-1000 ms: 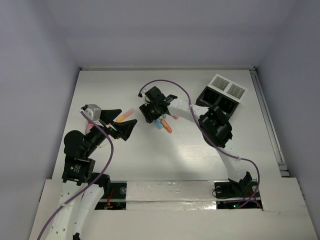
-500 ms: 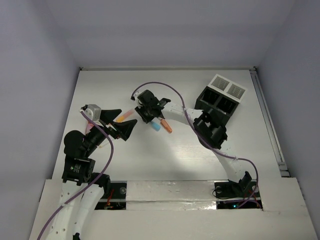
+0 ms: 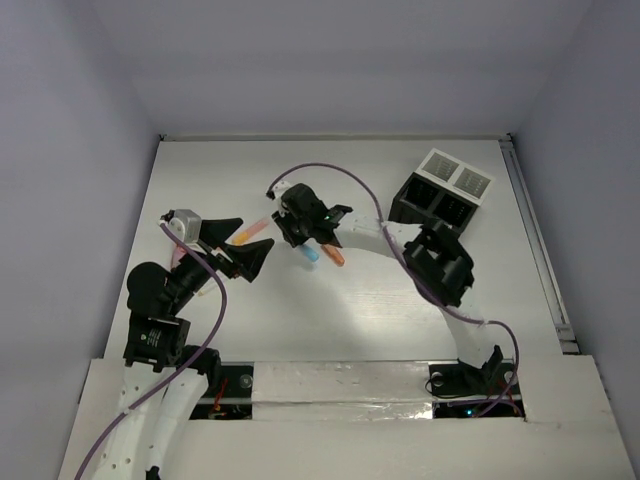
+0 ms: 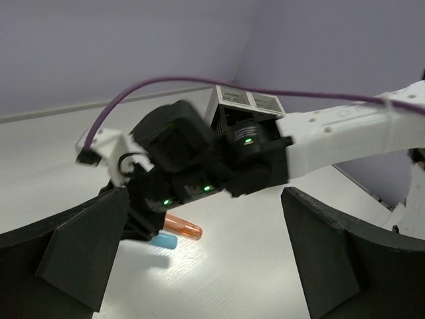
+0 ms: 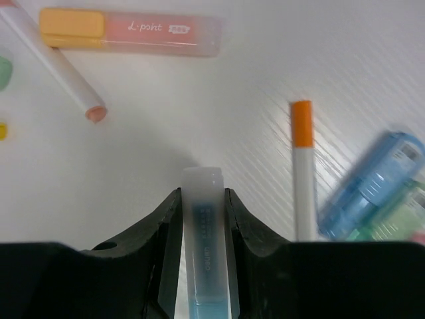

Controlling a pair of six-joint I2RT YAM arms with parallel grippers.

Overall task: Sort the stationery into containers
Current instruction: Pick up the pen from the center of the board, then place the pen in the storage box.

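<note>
On the white bench (image 3: pixel 350 320), near its middle, right fingers (image 5: pixel 174 211) pinch a slim translucent marker (image 5: pixel 203 193) with frosted cap and bluish barrel. Near it lie a flat pink highlighter (image 5: pixel 129 34), orange-capped, a thin white pen (image 5: pixel 303 179), orange-tipped, and a glossy blue cylinder (image 5: pixel 372 183). Left fingers (image 4: pixel 80 246), matte black wedges, spread wide. Black box (image 3: pixel 425 198) and gridded white tray (image 3: pixel 455 175) sit joined, well apart at far right

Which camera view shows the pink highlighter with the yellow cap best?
Right wrist: the highlighter lies whole, label readable. Top external shows only a small pink-orange streak; left wrist does not show it.
</note>
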